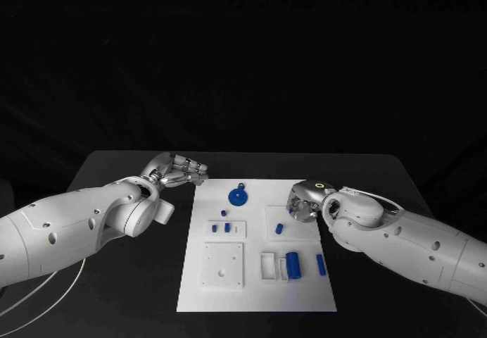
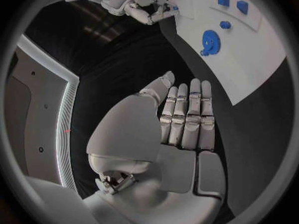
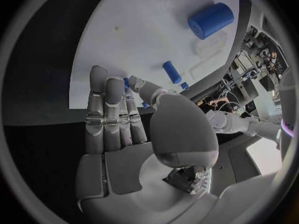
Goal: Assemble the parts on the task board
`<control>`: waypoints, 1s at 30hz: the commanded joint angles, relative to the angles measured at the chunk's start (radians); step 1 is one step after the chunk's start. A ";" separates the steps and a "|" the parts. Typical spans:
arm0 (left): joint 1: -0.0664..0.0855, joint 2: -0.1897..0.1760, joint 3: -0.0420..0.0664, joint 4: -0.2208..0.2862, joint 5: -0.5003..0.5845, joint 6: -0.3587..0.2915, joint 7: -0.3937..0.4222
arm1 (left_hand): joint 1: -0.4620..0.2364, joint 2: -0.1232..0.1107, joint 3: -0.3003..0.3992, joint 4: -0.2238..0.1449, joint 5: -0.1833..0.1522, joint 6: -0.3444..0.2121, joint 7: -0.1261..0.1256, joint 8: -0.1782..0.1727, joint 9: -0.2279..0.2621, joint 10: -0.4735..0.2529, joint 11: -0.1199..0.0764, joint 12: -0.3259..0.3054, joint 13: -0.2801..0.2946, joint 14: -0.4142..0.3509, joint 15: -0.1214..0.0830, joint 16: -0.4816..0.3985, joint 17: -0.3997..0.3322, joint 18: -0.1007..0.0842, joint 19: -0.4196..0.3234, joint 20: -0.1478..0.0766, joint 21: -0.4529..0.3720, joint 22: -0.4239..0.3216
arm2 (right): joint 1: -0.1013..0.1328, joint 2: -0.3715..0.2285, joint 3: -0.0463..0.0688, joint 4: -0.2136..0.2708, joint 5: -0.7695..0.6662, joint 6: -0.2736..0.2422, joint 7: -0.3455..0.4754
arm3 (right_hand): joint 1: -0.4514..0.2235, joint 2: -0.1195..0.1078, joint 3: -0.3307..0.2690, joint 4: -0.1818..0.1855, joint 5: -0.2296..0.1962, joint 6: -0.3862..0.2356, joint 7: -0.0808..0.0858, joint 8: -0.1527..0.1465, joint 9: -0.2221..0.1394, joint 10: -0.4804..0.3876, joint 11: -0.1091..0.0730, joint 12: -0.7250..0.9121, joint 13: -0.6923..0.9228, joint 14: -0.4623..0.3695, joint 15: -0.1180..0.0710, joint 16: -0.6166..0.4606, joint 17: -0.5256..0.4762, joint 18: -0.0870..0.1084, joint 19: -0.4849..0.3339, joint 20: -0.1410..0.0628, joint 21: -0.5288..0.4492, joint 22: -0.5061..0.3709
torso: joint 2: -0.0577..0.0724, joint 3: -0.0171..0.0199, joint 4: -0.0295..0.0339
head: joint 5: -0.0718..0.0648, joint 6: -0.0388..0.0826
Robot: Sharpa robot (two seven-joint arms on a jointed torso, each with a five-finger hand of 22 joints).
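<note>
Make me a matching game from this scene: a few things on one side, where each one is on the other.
Things:
1. left hand
2. right hand
3. gear
4. cylinder

Places:
A. on the board's far part, near the middle
B. over the black table, beside the board's far left corner
C. on the board's near right part
D. over the board's right edge

Pairs: 1-B, 2-D, 3-A, 4-C

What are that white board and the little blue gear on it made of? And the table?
The task board looks like matte white plastic: flat, even, with no glare. The blue gear seems moulded or printed plastic, uniformly coloured and dull. The table has a dark, non-reflective top, perhaps cloth or a mat; the pictures leave that open.
</note>
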 commanded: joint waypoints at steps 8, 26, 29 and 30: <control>0.001 0.000 0.001 0.002 0.015 0.007 0.018 | -0.002 0.011 -0.014 -0.006 0.004 -0.004 0.006 -0.002 0.000 -0.006 0.002 0.000 -0.001 0.020 -0.006 -0.002 0.004 0.012 0.006 -0.009 -0.002 0.051 | -0.022 0.013 -0.009 -0.010 -0.041 -0.029 -0.006 | 0.008 0.028 0.045 -0.022 -0.054 0.073 -0.015 -0.001 0.008 0.075 -0.020 -0.007 0.002 0.019 -0.012 0.004 0.002 -0.010 0.026 -0.018 0.020 0.027 | -0.001 0.0000 -0.0004 | -0.002 -0.006; 0.001 0.003 0.001 -0.013 0.022 0.002 0.024 | -0.003 0.011 -0.014 -0.007 0.004 -0.005 0.006 -0.002 0.000 -0.008 0.003 0.000 -0.001 0.019 -0.006 -0.002 0.004 0.012 0.006 -0.008 -0.006 0.059 | -0.031 -0.003 0.004 0.023 -0.042 -0.117 0.008 | -0.005 0.017 0.069 -0.034 -0.027 0.098 -0.023 -0.001 0.007 0.102 -0.028 -0.007 0.002 0.027 -0.022 0.002 0.005 -0.011 0.032 -0.029 0.038 0.057 | -0.002 -0.0007 -0.0005 | -0.002 -0.007; 0.001 0.003 0.001 -0.018 0.023 0.001 0.026 | -0.003 0.011 -0.014 -0.007 0.004 -0.005 0.006 -0.002 0.000 -0.008 0.003 0.000 -0.001 0.019 -0.006 -0.002 0.004 0.012 0.006 -0.008 -0.006 0.059 | -0.031 -0.011 0.017 0.035 -0.013 -0.116 0.012 | -0.008 0.016 0.070 -0.032 -0.023 0.099 -0.024 -0.001 0.007 0.103 -0.028 -0.007 0.002 0.027 -0.022 0.002 0.005 -0.011 0.032 -0.030 0.038 0.058 | -0.003 -0.0004 -0.0004 | -0.001 -0.005; 0.001 0.003 0.001 -0.020 0.024 0.000 0.027 | -0.003 0.011 -0.014 -0.007 0.004 -0.005 0.006 -0.002 0.000 -0.008 0.003 0.000 -0.001 0.019 -0.006 -0.002 0.004 0.012 0.006 -0.008 -0.006 0.059 | -0.031 -0.013 0.021 0.038 -0.001 -0.115 0.013 | -0.010 0.015 0.070 -0.032 -0.015 0.099 -0.023 -0.002 0.007 0.103 -0.028 -0.007 0.002 0.027 -0.023 0.002 0.005 -0.011 0.032 -0.030 0.038 0.058 | -0.003 -0.0003 -0.0006 | -0.001 -0.005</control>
